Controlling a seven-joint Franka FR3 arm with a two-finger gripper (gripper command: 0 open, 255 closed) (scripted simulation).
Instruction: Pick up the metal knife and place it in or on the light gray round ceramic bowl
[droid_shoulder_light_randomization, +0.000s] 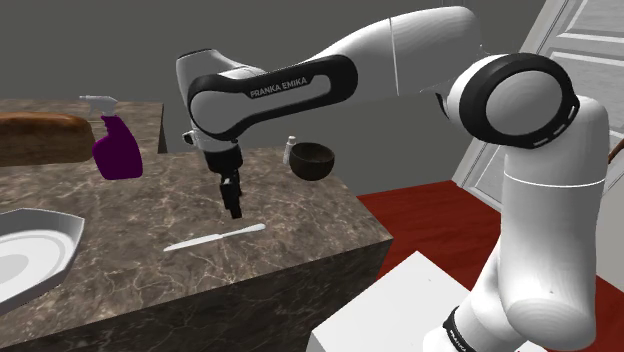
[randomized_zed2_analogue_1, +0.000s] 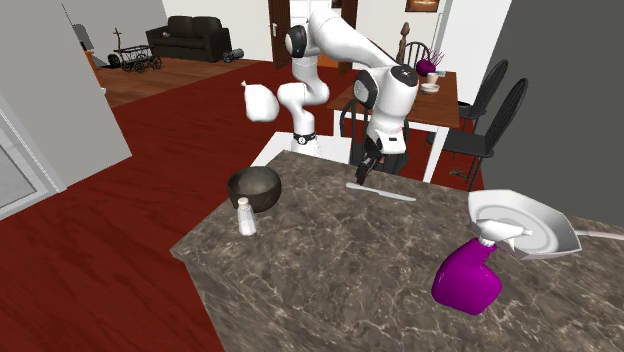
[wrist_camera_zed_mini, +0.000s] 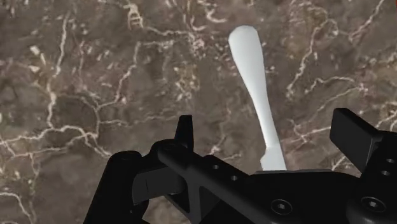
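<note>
Around the pale knife (droid_shoulder_light_randomization: 215, 238) (randomized_zed2_analogue_1: 380, 190) (wrist_camera_zed_mini: 254, 70) we see bare worktop (droid_shoulder_light_randomization: 130, 210) (randomized_zed2_analogue_1: 340, 260) on every side. The pincer (droid_shoulder_light_randomization: 234, 208) (randomized_zed2_analogue_1: 365, 172) (wrist_camera_zed_mini: 270, 130) hangs above it with the fingers apart, and nothing stands between them and the knife. From the knife to the dark bowl (droid_shoulder_light_randomization: 313, 160) (randomized_zed2_analogue_1: 254, 187) the surface is free, and the bowl is open at the top. A small shaker (droid_shoulder_light_randomization: 290, 150) (randomized_zed2_analogue_1: 244, 216) stands just beside the bowl and narrows the room there. The purple spray bottle (droid_shoulder_light_randomization: 117, 148) (randomized_zed2_analogue_1: 468, 278) and the white dish (droid_shoulder_light_randomization: 40, 250) (randomized_zed2_analogue_1: 520, 222) stand well apart, at the shoulder view's left.
</note>
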